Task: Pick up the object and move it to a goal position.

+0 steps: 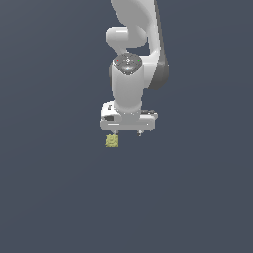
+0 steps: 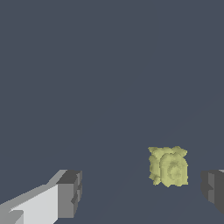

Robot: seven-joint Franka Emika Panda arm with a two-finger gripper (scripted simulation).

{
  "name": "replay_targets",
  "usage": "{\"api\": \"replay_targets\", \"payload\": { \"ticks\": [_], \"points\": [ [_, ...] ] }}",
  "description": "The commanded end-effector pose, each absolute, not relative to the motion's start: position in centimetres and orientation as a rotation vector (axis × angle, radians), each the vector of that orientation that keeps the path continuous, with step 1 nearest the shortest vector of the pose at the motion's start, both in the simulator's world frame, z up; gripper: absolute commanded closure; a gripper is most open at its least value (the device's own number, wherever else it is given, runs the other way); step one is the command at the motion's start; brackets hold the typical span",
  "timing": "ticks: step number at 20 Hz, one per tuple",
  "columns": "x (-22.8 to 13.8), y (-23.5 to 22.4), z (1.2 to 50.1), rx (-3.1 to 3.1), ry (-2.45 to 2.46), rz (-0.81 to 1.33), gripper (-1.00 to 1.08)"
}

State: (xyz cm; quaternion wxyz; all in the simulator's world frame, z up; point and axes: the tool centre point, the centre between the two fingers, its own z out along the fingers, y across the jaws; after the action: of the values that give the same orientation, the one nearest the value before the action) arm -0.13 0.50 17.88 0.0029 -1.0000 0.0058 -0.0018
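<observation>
The object (image 1: pixel 111 141) is a small pale yellow-green bumpy blob lying on the dark floor, just below the white hand's end toward the exterior view's left. In the wrist view the object (image 2: pixel 169 166) lies between the two dark fingertips, much nearer one pad (image 2: pixel 213 189) than the other pad (image 2: pixel 70 192). My gripper (image 1: pixel 127 132) hangs above it, open, with nothing touching the pads; the gripper (image 2: pixel 142 192) spans wide around the blob.
The white arm (image 1: pixel 129 74) rises straight up behind the hand. A plain dark grey floor (image 1: pixel 59 197) lies all around, with no other objects or edges in sight.
</observation>
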Motion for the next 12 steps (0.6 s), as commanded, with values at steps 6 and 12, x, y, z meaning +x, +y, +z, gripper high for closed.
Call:
{"api": "replay_targets", "payload": {
  "ticks": [6,12],
  "points": [
    [-0.4,-1.0,18.1,-3.135,0.041,0.003,-0.92],
    [-0.6,-2.0,18.4,-3.134,0.061,0.01,-0.92]
  ]
}}
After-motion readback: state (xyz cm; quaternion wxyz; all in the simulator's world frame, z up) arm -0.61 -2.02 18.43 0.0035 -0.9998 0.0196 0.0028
